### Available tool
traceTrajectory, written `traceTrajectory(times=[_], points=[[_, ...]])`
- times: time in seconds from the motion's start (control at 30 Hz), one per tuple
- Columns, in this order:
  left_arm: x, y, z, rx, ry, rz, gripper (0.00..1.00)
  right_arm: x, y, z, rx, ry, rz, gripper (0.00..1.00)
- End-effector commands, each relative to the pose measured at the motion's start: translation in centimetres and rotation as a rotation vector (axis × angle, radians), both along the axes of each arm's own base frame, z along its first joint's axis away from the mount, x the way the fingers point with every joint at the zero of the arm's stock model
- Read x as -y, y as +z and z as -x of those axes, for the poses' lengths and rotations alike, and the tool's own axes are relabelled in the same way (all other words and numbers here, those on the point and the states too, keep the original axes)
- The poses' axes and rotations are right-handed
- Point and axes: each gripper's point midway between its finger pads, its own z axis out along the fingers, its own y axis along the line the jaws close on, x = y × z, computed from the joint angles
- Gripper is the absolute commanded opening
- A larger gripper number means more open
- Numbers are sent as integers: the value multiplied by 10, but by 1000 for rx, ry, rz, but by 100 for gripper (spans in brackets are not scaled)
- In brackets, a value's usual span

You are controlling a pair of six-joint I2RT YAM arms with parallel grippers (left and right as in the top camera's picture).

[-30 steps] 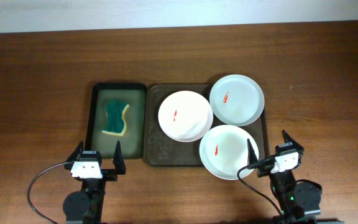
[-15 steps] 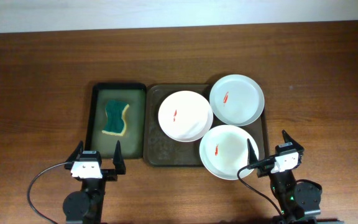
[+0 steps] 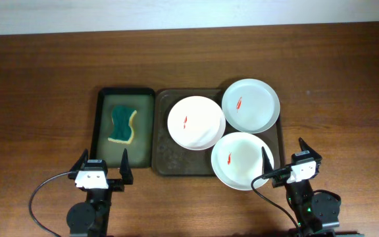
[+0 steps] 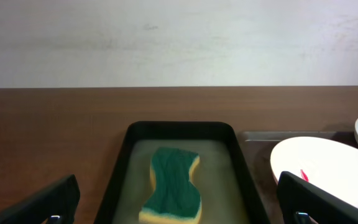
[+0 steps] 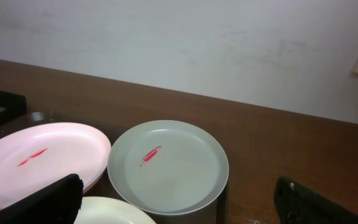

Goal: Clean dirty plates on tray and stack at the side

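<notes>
While left end effector and right end effector gape wide near tray, take likely-slick, stiff plates by raised rim.

Left pincer and right pincer both spread wide.

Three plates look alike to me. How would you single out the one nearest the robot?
Start at the big brown tray. Three white plates lie on it; the nearest plate sits at the near right corner, overhanging the rim. The middle plate and far plate lie farther back.
</notes>
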Motion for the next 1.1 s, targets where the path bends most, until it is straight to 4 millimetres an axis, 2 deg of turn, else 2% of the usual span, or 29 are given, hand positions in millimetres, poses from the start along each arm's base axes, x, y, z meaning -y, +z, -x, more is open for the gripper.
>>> traceTrajectory(times=[0.0,0.17,0.33,0.37,0.43,0.5,0.63,0.7,0.77,0.83,0.97,1.07], points=[[1,6,-1,30,-10,-14,100,-2,-4,0,-11,7,0,98],[3,6,-1,32,-20,-13,99,-2,-4,0,-11,6,0,98],[43,39,9,127,-258,-6,99,-2,-4,0,-11,6,0,98],[46,46,12,130,-275,4,99,-2,-4,0,-11,6,0,98],[46,80,26,88,-277,31,99,-2,-4,0,-11,7,0,98],[46,105,35,70,-276,33,99,-4,-3,0,-10,19,-2,98],[55,186,50,83,-335,19,99,-19,0,4,-28,99,-131,98],[56,218,52,78,-344,19,99,-19,6,4,-7,105,-155,98],[56,259,49,57,-344,23,99,-20,21,4,53,112,-158,98],[57,289,45,47,-343,24,99,-20,25,4,71,113,-157,98],[57,329,36,76,-344,20,99,-18,9,3,5,98,-154,98],[57,332,31,70,-344,22,99,-21,4,4,-15,111,-156,98]])
